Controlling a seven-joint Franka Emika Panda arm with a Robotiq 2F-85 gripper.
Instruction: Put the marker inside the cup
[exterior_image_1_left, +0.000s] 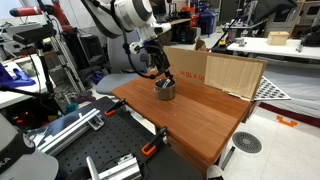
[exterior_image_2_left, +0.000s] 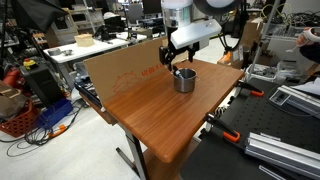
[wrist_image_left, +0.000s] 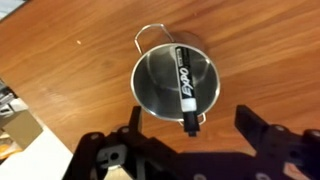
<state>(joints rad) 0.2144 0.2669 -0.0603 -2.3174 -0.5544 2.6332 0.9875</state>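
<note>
Wrist view: marker (wrist_image_left: 184, 88) is inside the cup (wrist_image_left: 150, 85), black body w/ white lettering slanting across the bowl. Its near end is propped at the rim on the tool side. It looks too long to lie flat, so it leans. Tool (wrist_image_left: 189, 118) is released: jaws spread wide, one each side of the cup, neither touching the marker. That width prob. gives the stick room to drop free w/o snagging. In both exterior views the tool hangs right over the cup on the table (exterior_image_1_left: 190, 120), near the cardboard box (exterior_image_1_left: 230, 75). Judgement: task looks abt done. Next move should be a straight lift, since going sideways could clip the rim and tip a light cup.
</note>
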